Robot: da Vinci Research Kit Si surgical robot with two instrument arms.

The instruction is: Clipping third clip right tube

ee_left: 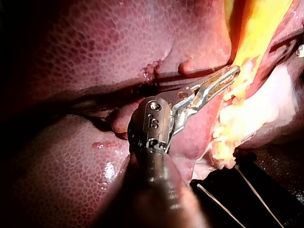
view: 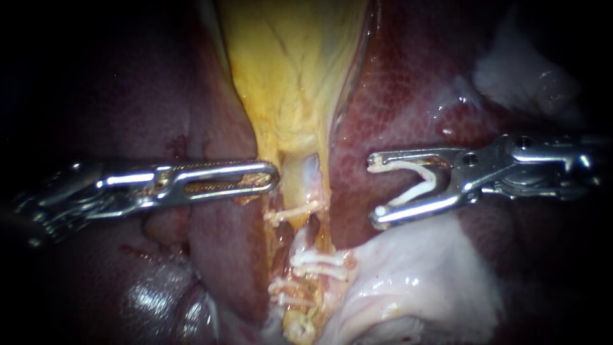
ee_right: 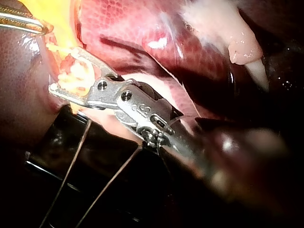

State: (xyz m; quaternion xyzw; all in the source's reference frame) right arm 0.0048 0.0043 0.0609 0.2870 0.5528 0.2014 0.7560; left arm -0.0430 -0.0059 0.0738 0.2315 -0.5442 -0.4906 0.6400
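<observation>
1. Lying nearest the endoscope, a pale fold of tissue [view: 415, 287] is seen just beside the near end of the tube [view: 306, 174], on the side from which the right shaft enters.
2. The tube is crossed by seated white clips. The lowest clips [view: 285, 298] are half buried in yellow tissue at its near end, a pair of clips [view: 319, 263] is set just beyond them, and a single clip [view: 294, 214] is placed farther up. Which tube is the right one cannot be told.
3. The left instrument [view: 272, 177] is brought in level with the tube's far part. Its jaws are clenched together on the yellow edge of the gallbladder [view: 294, 64], just beside the tube.
4. The right instrument [view: 373, 190] is held on the opposite side of the tube and well apart from it, above the liver [view: 408, 96]. Its jaws are spread wide, and an open white clip [view: 415, 185] is grasped between them, one leg lying against each jaw. The clip's mouth is turned toward the tube, and tube and clip are kept apart.
5. Beyond the tube, the gallbladder is seen widening away from the camera, and it is flanked on both sides by dark red liver.
</observation>
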